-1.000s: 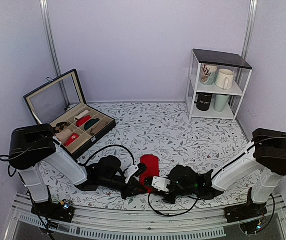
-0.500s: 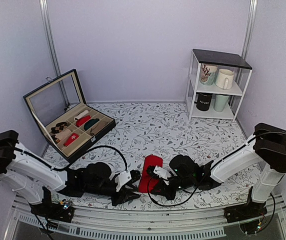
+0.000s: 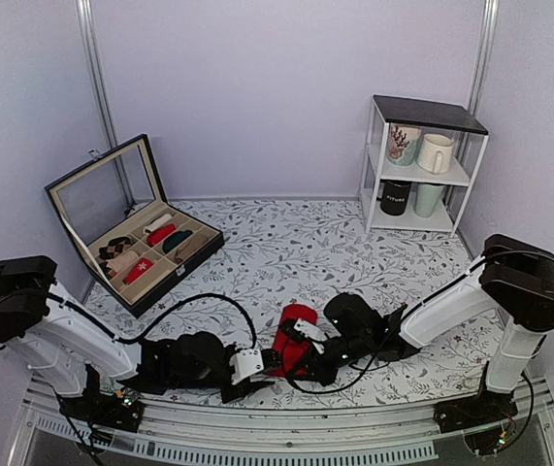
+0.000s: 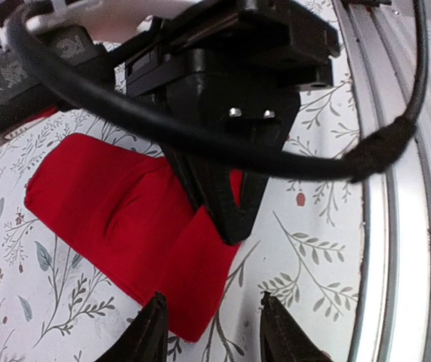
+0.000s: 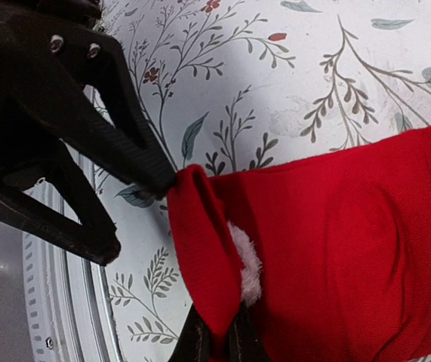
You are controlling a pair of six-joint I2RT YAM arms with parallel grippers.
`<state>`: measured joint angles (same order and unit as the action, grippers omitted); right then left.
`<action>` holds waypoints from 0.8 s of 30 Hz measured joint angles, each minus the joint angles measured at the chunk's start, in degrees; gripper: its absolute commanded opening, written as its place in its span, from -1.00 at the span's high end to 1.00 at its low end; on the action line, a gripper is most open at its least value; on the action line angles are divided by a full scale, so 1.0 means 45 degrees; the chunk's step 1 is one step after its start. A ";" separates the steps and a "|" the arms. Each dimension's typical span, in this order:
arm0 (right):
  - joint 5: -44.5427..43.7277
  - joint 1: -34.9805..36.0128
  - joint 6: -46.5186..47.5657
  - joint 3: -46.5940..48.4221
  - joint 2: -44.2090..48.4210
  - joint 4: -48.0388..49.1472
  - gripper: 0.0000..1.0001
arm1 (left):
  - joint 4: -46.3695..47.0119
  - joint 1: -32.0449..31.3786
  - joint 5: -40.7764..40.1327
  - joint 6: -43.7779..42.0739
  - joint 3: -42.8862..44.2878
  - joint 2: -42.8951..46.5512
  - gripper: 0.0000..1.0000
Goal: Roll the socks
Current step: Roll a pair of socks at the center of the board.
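The red socks lie flat, near end curled up.

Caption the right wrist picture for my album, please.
Right gripper pinching the folded end of the red socks on floral cloth.

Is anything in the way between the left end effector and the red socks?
No, nothing visible. The open left end effector sits right at the near edge of the socks. The right end effector is shut on that same folded edge, just beyond it, not in between.
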<state>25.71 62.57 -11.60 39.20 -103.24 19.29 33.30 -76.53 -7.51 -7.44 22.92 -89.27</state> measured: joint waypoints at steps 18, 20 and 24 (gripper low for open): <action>0.0486 0.0000 0.0024 0.0005 -0.0015 -0.0199 0.97 | 0.1715 -0.0058 -0.0636 -0.0675 0.0068 -0.1666 0.38; 0.0568 0.0000 0.0049 0.0024 -0.0049 -0.0209 0.97 | 0.1773 -0.0063 -0.0466 -0.0641 0.0068 -0.1685 0.60; 0.0665 0.0000 0.0049 0.0058 -0.0078 -0.0243 0.96 | 0.1768 -0.0078 -0.0058 -0.0442 0.0160 -0.1962 0.91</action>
<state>28.71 62.57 -11.38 39.46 -103.59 18.20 41.25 -76.88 -7.77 -9.43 23.64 -98.10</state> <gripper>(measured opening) 0.057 0.129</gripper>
